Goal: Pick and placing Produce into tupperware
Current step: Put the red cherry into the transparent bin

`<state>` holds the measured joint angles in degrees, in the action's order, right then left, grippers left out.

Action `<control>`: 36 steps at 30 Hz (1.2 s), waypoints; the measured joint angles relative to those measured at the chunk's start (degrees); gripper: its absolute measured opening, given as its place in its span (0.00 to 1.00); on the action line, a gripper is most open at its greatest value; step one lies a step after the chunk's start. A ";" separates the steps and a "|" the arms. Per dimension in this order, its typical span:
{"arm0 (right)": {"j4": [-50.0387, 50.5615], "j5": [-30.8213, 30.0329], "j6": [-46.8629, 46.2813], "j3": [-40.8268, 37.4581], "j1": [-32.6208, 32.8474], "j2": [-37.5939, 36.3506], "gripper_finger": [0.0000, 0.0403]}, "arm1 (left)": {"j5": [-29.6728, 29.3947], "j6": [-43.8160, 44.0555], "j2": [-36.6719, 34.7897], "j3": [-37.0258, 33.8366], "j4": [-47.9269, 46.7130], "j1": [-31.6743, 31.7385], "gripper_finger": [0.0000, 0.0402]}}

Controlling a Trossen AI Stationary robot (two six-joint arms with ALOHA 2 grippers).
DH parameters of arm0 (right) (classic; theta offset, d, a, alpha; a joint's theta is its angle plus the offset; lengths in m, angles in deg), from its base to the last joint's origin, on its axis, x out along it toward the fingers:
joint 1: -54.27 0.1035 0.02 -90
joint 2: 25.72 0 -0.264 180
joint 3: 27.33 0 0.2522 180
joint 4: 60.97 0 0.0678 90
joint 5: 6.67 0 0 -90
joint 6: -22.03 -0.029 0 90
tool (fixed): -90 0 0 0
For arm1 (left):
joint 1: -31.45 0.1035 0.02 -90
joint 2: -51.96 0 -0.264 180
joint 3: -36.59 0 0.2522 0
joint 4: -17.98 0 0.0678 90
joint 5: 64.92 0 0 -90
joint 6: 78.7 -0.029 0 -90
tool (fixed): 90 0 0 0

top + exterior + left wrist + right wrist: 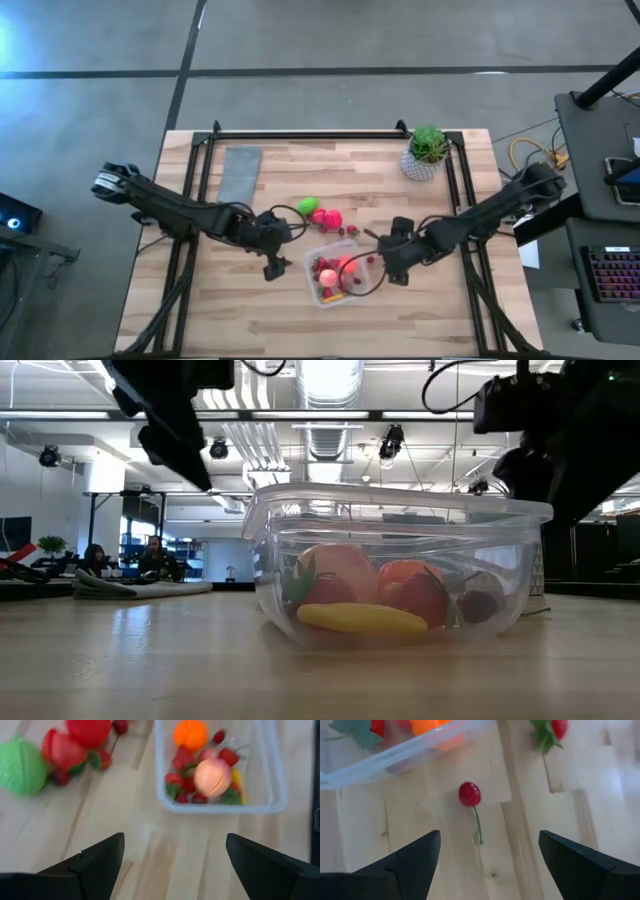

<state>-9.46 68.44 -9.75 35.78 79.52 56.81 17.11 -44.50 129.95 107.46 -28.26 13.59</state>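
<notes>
The clear tupperware point(334, 277) stands on the table near its middle and holds several produce pieces, among them an orange piece point(190, 734), a peach-pink piece point(212, 776), red berries and a yellow piece point(362, 618). On the wood to its far left lie a green piece point(308, 205), a pink-red piece point(327, 217) and small red pieces. A red cherry with a stem point(469, 794) lies on the wood beside the tupperware's wall. My left gripper point(272, 262) is open and empty left of the tupperware. My right gripper point(385, 262) is open and empty to its right, above the cherry.
A green potted plant in a white pot point(425, 152) stands at the far right of the table. A flat grey cloth point(239, 172) lies at the far left. Another small red piece with green leaves point(549, 731) lies on the wood past the cherry.
</notes>
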 joint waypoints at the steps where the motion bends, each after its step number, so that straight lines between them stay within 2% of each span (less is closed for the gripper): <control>1: -0.67 0.12 0.79 0.14 0.00 0.93 0.82 | -0.05 0.00 -0.22 -0.45 -0.74 -0.09 0.83; 15: -7.29 1.83 10.32 1.97 -0.04 11.24 0.82 | 0.15 1.51 -0.67 -3.29 -0.57 -0.23 0.83; 25: -11.31 1.84 11.46 1.89 -0.84 12.19 0.81 | 0.17 1.55 -0.69 -3.42 -0.60 -0.23 0.83; 36: -14.63 2.04 12.36 -0.31 -2.60 12.93 0.64 | 0.17 1.70 -0.67 -3.42 -0.61 -0.23 0.83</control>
<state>-24.09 70.48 2.61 35.47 76.92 69.74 17.28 -42.80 129.27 104.04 -28.87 13.36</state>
